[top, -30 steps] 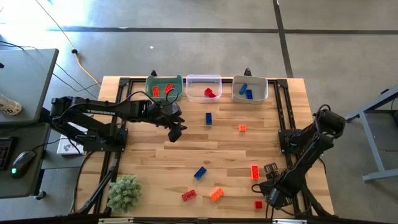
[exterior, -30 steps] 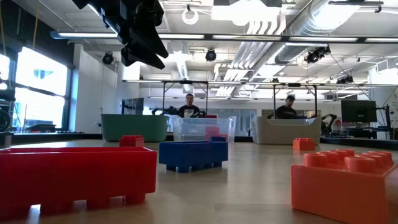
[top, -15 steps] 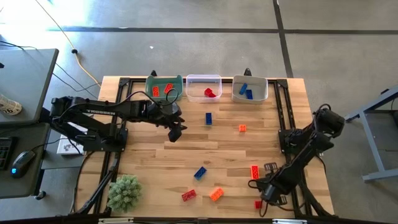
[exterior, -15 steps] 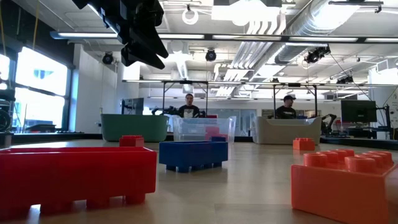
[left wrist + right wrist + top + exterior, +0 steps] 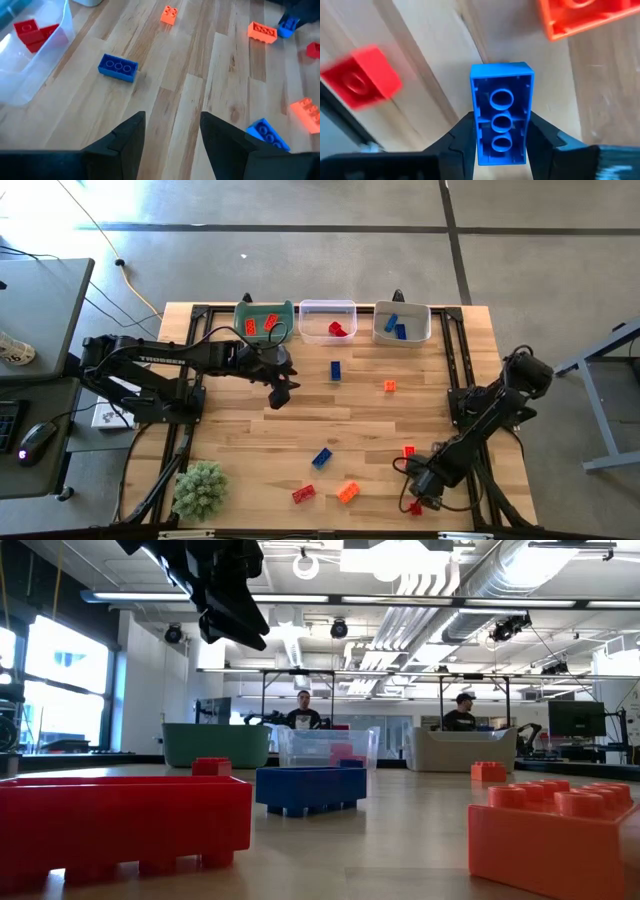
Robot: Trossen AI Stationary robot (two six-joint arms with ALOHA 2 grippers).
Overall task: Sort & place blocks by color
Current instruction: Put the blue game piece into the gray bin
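Observation:
Three bins stand at the far edge: green (image 5: 266, 322), clear (image 5: 328, 320) and grey (image 5: 402, 323), each with blocks inside. Loose blocks lie flat on the wood: blue ones (image 5: 335, 370) (image 5: 321, 458), a small orange one (image 5: 389, 386), a red one (image 5: 304, 495) and an orange one (image 5: 348, 492). My right gripper (image 5: 412, 472), near the front right, is shut on a blue block (image 5: 502, 110). It stands between an orange-red block (image 5: 408, 451) and a small red block (image 5: 415, 507). My left gripper (image 5: 281, 394) hovers open above the table's middle left, holding nothing. My right gripper pinches the blue block's two long sides (image 5: 476, 135) between its two fingers, toward one end. The fingers point steeply down and lie across the block. The block's hollow underside faces the wrist camera, its other end sticks out past the fingertips, and it appears clear of the table.
A green spiky plant ball (image 5: 200, 488) sits at the front left corner. Bare wood lies between the bins and the front row of blocks. In the low view two people sit behind the bins, beyond the table.
My right gripper has gone toward the table's left edge along the front right and has rolled about its own axis, coming partly over the orange-red block. My left gripper has rolled slightly in place.

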